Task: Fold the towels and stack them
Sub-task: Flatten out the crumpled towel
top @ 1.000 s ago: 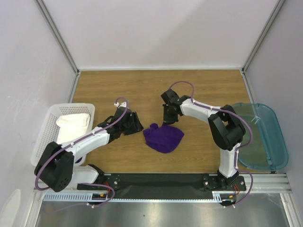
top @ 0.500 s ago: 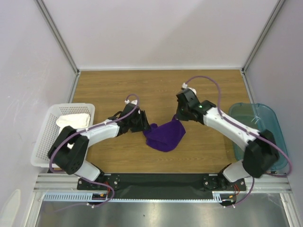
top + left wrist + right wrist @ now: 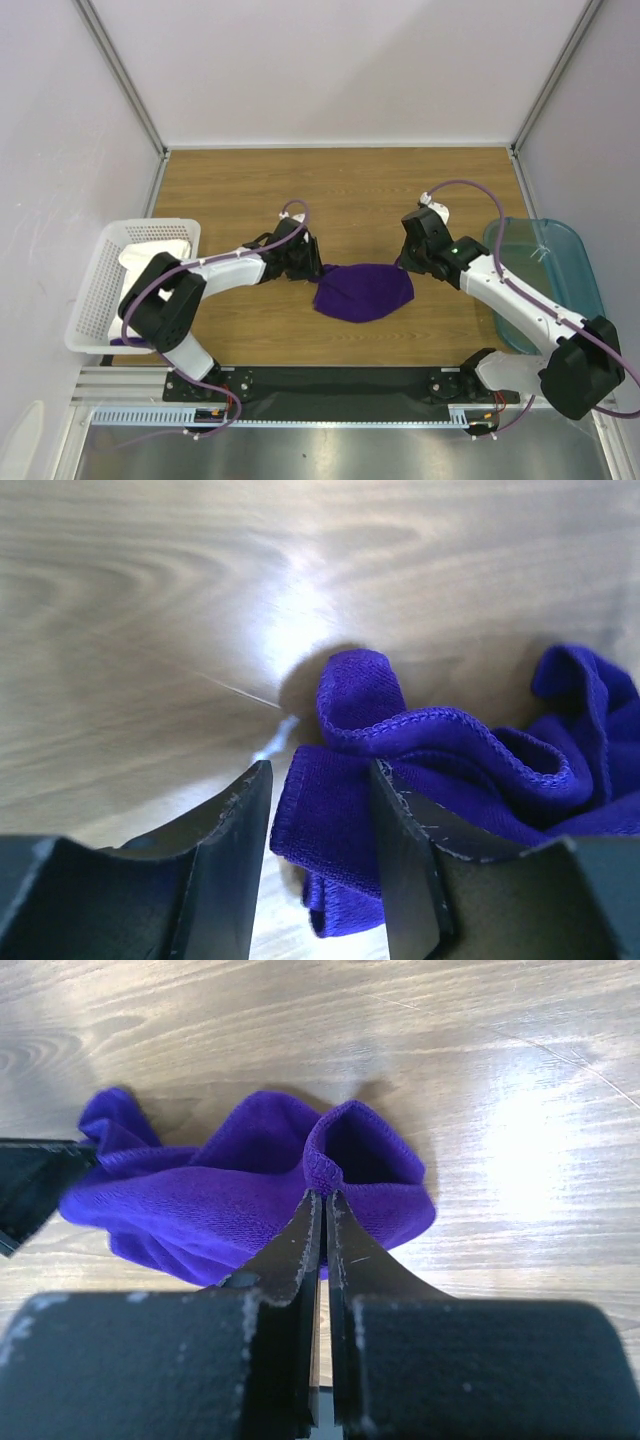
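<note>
A small deep-purple towel [image 3: 362, 292] lies crumpled on the wooden table between my two grippers. My left gripper [image 3: 312, 268] is at its left edge. In the left wrist view the jaws are open with a fold of the purple towel [image 3: 330, 820] between the fingers [image 3: 225, 865], and a gap shows on the left side. My right gripper [image 3: 405, 265] is shut on the towel's right edge. In the right wrist view the gripper [image 3: 325, 1200] pinches a raised fold of the towel [image 3: 250, 1190]. A white towel [image 3: 150, 258] lies in the basket at the left.
A white perforated basket [image 3: 95, 300] stands at the table's left edge. A teal plastic bin [image 3: 570, 290] stands at the right edge. The enclosure's walls stand on the left, right and far sides.
My right gripper has moved right and up with the towel's edge, spreading the towel out. My left gripper has moved right up to the towel's left edge.
</note>
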Action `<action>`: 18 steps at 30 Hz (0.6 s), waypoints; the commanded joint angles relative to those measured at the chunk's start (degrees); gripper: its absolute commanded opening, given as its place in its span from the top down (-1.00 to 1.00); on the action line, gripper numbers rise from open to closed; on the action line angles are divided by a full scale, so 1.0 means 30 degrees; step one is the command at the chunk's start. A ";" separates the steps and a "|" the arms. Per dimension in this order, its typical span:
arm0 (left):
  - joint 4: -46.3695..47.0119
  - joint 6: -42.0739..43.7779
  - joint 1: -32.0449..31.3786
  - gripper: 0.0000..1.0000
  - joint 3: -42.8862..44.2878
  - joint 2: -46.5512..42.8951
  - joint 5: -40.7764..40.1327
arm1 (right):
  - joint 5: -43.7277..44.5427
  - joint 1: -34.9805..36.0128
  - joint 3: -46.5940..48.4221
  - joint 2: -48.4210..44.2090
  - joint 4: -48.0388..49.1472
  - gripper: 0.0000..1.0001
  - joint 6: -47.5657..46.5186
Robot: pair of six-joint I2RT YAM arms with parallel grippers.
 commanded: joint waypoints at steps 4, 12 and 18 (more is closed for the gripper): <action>0.0536 0.0653 -0.1333 0.58 0.1309 0.0604 0.0110 | 0.0608 -0.0046 0.0039 -0.0708 -0.0020 1.00 0.0195; -0.0343 0.1470 -0.1393 0.99 0.1983 -0.1614 -0.3843 | 0.1573 -0.0105 0.1238 -0.1586 -0.0811 1.00 -0.0302; -0.2655 0.3901 -0.1392 0.99 0.4237 -0.6822 -0.9689 | 0.2275 -0.0398 0.4048 -0.2436 -0.0754 1.00 -0.1942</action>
